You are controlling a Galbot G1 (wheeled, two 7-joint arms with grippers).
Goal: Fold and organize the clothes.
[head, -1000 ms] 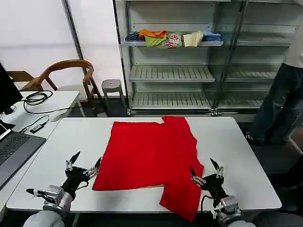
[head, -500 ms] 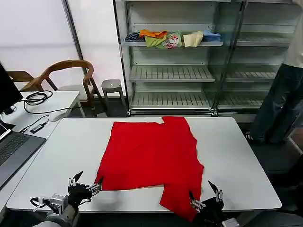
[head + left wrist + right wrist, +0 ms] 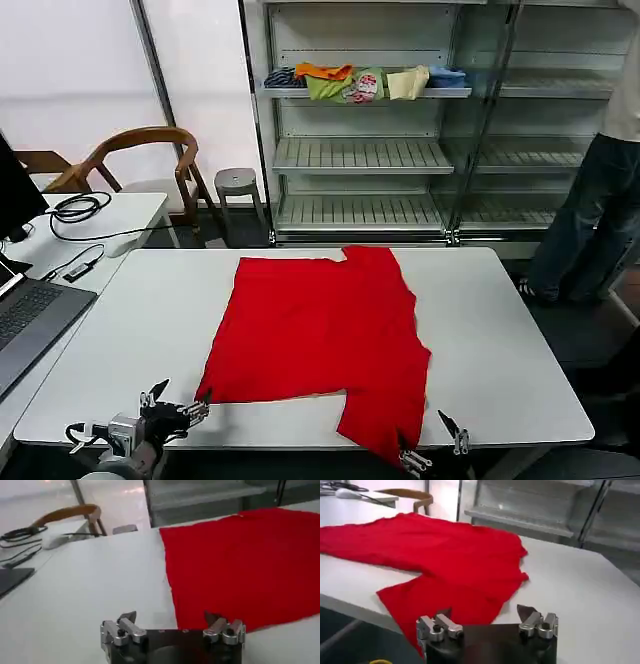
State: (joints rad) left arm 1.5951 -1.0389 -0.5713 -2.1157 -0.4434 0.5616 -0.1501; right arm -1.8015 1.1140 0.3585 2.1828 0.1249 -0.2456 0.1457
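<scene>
Both grippers, left gripper and right gripper, hover open-fingered, empty, at red T-shirt's near edge

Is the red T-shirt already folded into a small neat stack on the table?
No, the red T-shirt lies spread mostly flat on the white table, with one sleeve hanging over the near edge.
</scene>
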